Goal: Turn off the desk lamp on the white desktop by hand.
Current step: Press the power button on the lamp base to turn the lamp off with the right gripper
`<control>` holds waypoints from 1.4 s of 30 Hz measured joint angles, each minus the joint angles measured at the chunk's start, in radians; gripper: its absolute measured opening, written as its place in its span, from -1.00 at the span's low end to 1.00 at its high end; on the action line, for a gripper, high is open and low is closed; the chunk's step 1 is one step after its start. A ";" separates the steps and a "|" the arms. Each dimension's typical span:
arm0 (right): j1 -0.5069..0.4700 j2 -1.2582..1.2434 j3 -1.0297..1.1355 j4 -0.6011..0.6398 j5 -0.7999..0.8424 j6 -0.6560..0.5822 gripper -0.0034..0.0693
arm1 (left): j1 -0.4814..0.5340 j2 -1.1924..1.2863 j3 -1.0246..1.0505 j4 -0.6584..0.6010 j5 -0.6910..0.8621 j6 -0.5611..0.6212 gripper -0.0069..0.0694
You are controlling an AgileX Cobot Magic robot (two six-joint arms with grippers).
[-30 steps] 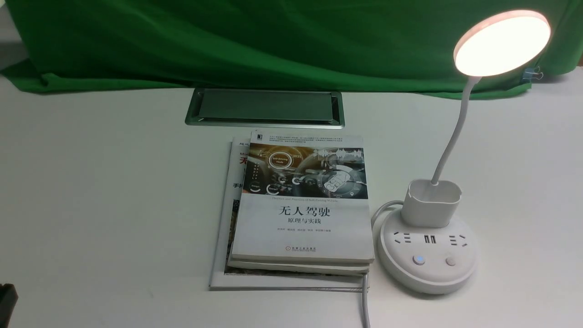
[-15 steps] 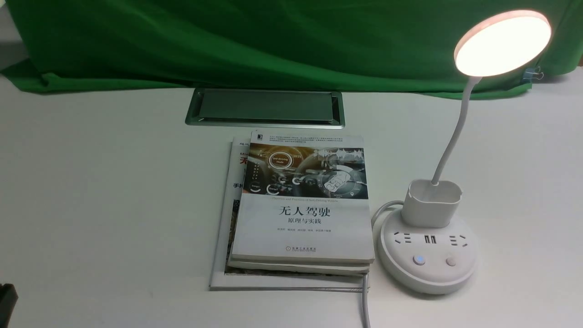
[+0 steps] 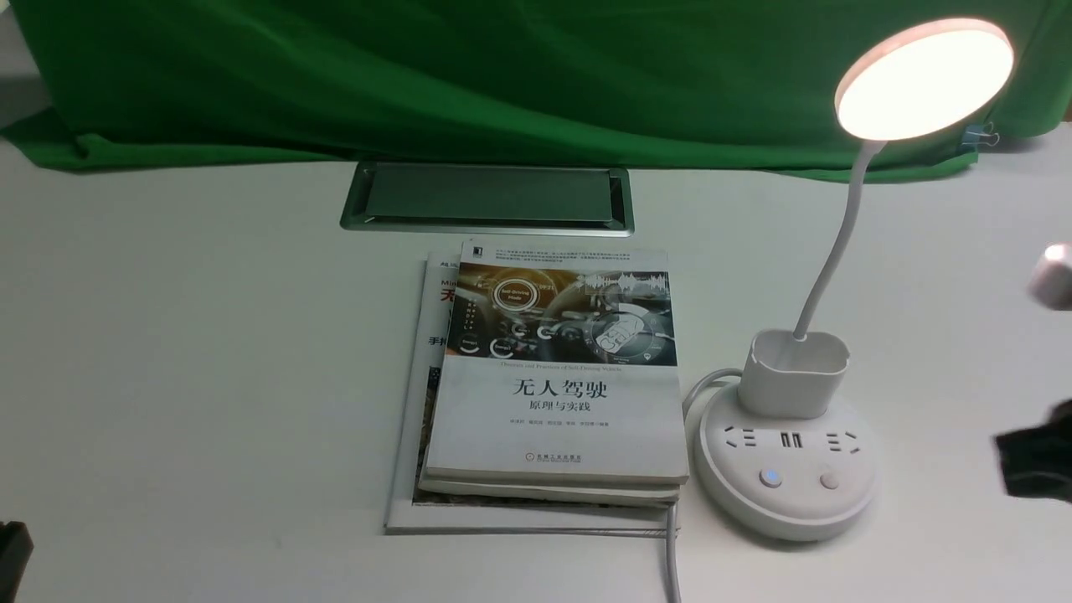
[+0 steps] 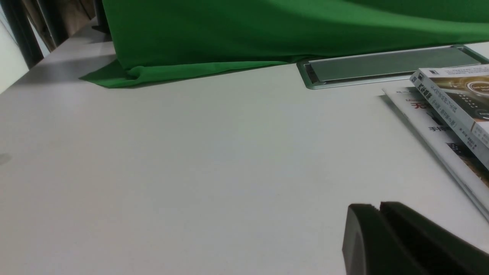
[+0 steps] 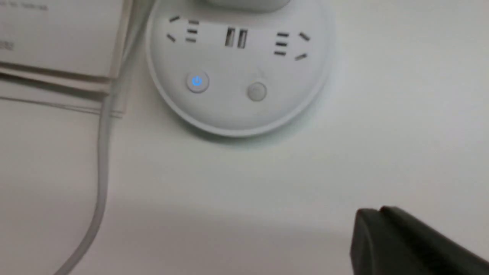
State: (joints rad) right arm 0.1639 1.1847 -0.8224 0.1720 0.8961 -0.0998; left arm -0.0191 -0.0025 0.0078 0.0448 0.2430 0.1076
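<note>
The white desk lamp stands at the right of the white desktop (image 3: 209, 352). Its round disc head (image 3: 924, 79) glows. Its round base (image 3: 787, 477) carries sockets, a blue-lit button (image 3: 770, 478) and a plain button (image 3: 829, 481). The right wrist view shows the base (image 5: 238, 68), the blue-lit button (image 5: 196, 81) and the plain button (image 5: 256, 91). My right gripper (image 5: 378, 214) is shut and empty, near the base and apart from it; it shows blurred at the right edge of the front view (image 3: 1034, 461). My left gripper (image 4: 376, 208) is shut and empty over bare desktop at the front left.
A stack of books (image 3: 557, 377) lies just left of the lamp base. The lamp's white cord (image 3: 672, 561) runs to the front edge. A silver-framed grey hatch (image 3: 487, 197) sits behind the books. A green cloth (image 3: 469, 75) hangs at the back.
My right arm has come into the front view at the right edge, beside the lamp base. The lamp stays lit. The left arm has not moved.
</note>
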 joint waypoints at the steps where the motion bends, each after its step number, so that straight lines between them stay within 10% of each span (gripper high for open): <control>1: 0.005 0.008 -0.002 0.000 -0.002 0.001 -0.78 | 0.000 0.000 0.000 0.000 0.000 0.000 -0.77; 8: 0.159 0.252 -0.071 -0.001 -0.087 0.043 -0.78 | 0.000 0.000 0.000 0.000 0.000 0.000 -0.77; 42: 0.159 0.466 -0.143 -0.016 -0.187 0.034 -0.78 | 0.000 0.000 0.000 0.000 0.000 0.000 -0.77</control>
State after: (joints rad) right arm 0.3234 1.6511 -0.9653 0.1557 0.7089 -0.0659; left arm -0.0191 -0.0025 0.0078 0.0448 0.2430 0.1076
